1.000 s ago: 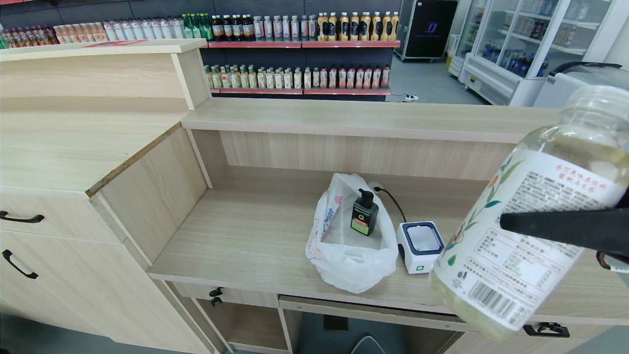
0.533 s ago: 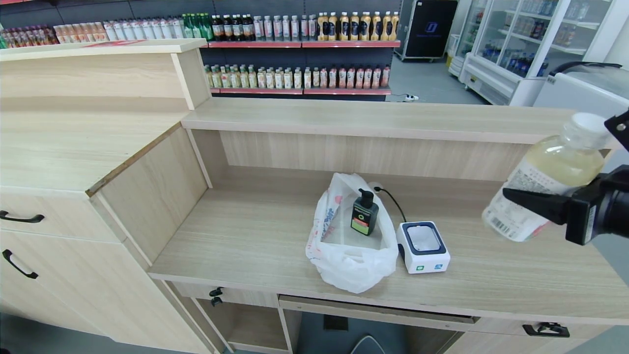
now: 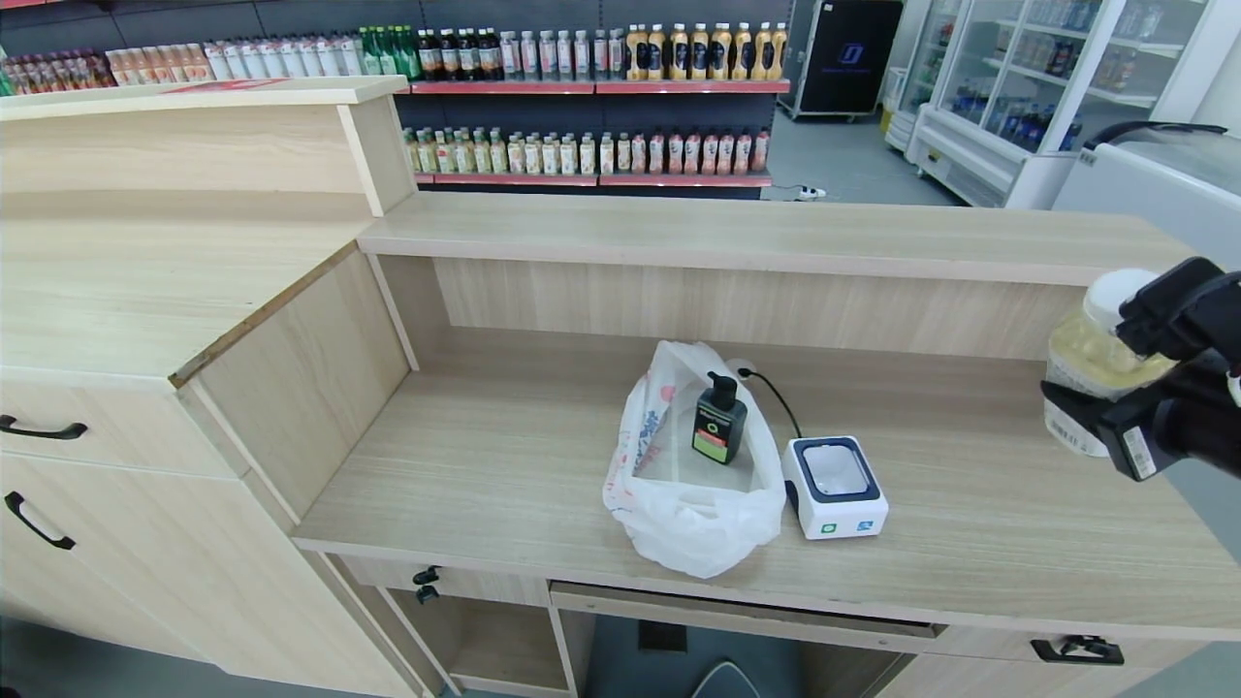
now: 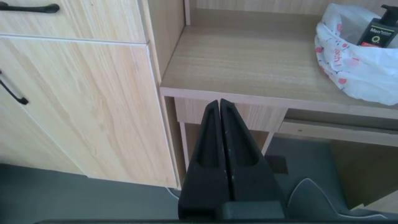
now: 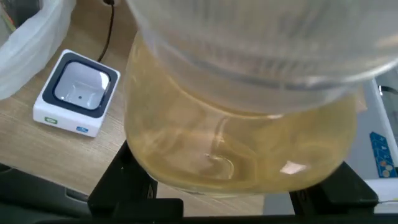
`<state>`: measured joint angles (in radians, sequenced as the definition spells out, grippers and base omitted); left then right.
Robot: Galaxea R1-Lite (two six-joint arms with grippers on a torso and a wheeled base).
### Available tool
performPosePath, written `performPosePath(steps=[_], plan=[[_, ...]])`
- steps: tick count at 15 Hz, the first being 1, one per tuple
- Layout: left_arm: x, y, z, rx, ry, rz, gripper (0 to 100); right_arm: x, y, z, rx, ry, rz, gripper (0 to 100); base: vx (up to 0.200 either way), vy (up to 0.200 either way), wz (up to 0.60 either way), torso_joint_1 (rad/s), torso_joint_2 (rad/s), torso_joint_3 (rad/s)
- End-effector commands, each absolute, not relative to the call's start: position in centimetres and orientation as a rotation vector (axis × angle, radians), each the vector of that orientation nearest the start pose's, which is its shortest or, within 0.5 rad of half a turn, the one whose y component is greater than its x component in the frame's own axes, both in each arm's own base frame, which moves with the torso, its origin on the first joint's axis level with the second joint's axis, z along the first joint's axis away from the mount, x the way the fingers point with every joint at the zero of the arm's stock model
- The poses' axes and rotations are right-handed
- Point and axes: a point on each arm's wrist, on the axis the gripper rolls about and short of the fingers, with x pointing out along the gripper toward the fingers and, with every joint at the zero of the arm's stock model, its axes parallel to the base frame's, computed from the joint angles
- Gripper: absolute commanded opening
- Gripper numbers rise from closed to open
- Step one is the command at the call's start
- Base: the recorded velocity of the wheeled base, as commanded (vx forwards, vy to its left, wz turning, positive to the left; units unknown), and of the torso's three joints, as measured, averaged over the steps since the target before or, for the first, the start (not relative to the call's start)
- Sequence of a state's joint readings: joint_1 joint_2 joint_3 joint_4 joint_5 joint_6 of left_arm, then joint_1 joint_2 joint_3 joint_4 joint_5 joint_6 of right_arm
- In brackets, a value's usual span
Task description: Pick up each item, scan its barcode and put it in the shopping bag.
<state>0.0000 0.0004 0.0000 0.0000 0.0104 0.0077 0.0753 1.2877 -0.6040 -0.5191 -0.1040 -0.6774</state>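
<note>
Bottle in grip, scan not yet done.
Your right gripper (image 3: 1115,373) clamps the drink bottle (image 3: 1086,354) above the right end of the counter (image 3: 504,465), well apart from the scanner (image 3: 834,485). Next, by my judgement, you turn its barcode to the scanner window, then lower it into the shopping bag (image 3: 679,523) beside the pump bottle (image 3: 718,427). Your left gripper (image 4: 221,143) hangs closed and empty below the counter edge. You can see the barcode, though the gripper covers much of the label.

Right tool (image 3: 1125,373) raised at right, clamped on bottle (image 3: 1091,349), left tool (image 4: 220,134) pressed closed
</note>
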Motion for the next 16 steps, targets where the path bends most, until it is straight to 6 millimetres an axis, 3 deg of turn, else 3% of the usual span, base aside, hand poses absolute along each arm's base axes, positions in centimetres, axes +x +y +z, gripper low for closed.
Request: performPosePath(steps=[1,6,9,13,16], plan=[[-2.3,0.0,7.5,0.008,0.0,0.011,0,20.4,0.5,21.3,-0.694,0.196,0.034,0,0.0,0.0,0.0,0.0,0.0,0.0],[-2.3,0.0,7.5,0.008,0.0,0.011,0,22.3,0.0,20.4,-0.701,0.119,0.02,0,0.0,0.0,0.6,0.002,0.0,0.0],[-2.3,0.0,7.5,0.008,0.0,0.011,0,24.1,-1.1,18.6,-0.783,0.033,0.178,0,0.0,0.0,0.2,-0.002,0.0,0.001],[-2.3,0.0,7.5,0.008,0.0,0.011,0,22.7,-5.4,16.7,-0.967,0.11,0.17,0,0.0,0.0,0.0,0.0,0.0,0.0],[-2.3,0.0,7.5,0.008,0.0,0.011,0,22.3,-6.3,16.2,-0.957,0.162,0.16,0,0.0,0.0,0.0,0.0,0.0,0.0]])
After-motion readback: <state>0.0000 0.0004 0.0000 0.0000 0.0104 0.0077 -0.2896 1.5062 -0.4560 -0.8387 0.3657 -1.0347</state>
